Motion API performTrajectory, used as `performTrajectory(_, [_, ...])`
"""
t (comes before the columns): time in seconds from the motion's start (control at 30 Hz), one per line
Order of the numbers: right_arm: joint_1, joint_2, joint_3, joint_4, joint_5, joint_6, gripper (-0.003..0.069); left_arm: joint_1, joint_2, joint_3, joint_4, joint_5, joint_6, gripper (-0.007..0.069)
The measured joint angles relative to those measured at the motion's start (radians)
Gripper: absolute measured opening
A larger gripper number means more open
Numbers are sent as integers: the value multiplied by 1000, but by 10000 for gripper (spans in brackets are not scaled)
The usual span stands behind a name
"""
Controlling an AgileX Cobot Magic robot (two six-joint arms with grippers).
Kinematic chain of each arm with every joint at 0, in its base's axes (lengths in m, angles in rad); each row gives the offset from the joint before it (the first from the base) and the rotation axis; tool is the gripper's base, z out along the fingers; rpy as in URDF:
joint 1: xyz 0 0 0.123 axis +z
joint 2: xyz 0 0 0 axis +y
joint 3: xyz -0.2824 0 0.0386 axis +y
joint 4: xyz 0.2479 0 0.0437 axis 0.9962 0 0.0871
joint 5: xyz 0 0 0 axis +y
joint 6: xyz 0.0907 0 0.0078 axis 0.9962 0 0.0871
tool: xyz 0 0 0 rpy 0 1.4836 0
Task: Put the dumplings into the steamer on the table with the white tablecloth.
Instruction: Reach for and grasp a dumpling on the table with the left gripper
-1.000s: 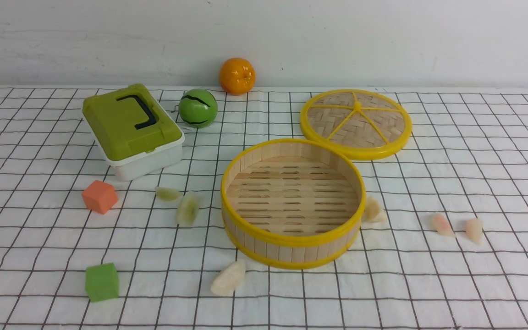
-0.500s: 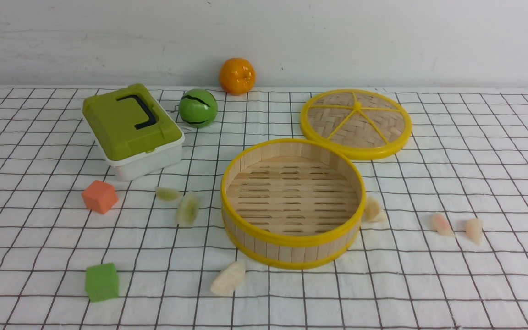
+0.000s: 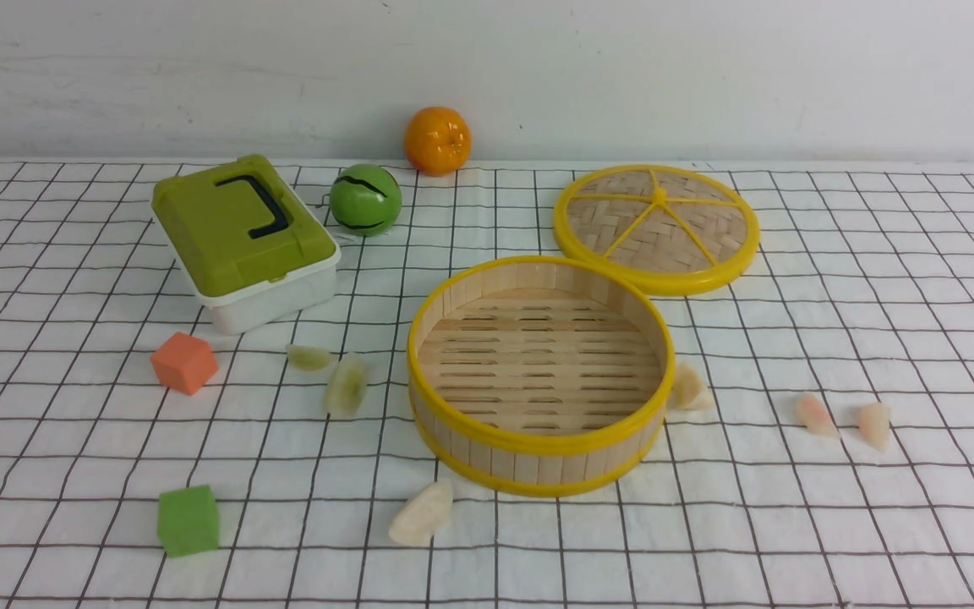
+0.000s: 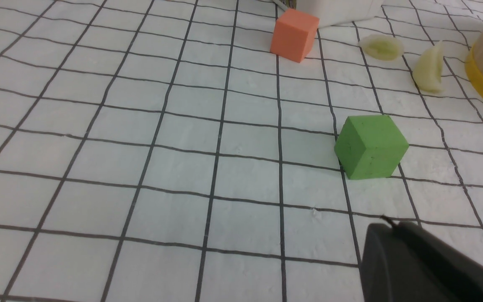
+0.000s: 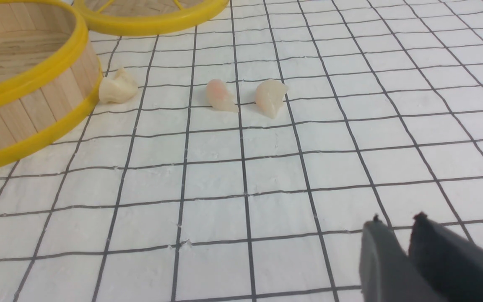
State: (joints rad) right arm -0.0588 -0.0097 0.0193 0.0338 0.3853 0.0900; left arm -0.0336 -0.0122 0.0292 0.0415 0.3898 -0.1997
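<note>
The steamer (image 3: 538, 444) stands empty mid-table on the white tablecloth (image 3: 876, 296). Dumplings lie around it: two greenish (image 3: 311, 358) (image 3: 346, 386) to its left, a whitish one (image 3: 421, 513) in front, another (image 3: 688, 387) against its right wall, two pinkish (image 3: 816, 415) (image 3: 874, 425) further right. Neither gripper shows in the front view. My left gripper (image 4: 388, 224) hovers low, shut and empty, short of the green cube (image 4: 370, 146). My right gripper (image 5: 397, 224) is shut but for a sliver at the tips, empty, well short of the pinkish dumplings (image 5: 220, 95) (image 5: 270, 96).
The woven lid (image 3: 656, 228) lies behind the steamer on the right. A green-lidded white box (image 3: 243, 241), a green ball (image 3: 365, 200) and an orange (image 3: 437, 139) sit at the back left. An orange cube (image 3: 183, 362) and the green cube (image 3: 188, 519) lie front left.
</note>
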Motion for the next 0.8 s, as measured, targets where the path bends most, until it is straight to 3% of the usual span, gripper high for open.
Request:
performTrajectory(0.1, [0, 0, 0, 1, 0, 0, -20, 0, 0, 0, 0, 0, 0, -13])
performTrajectory(0.8, [0, 0, 0, 1, 0, 0, -14, 0, 0, 0, 37, 0, 21, -13])
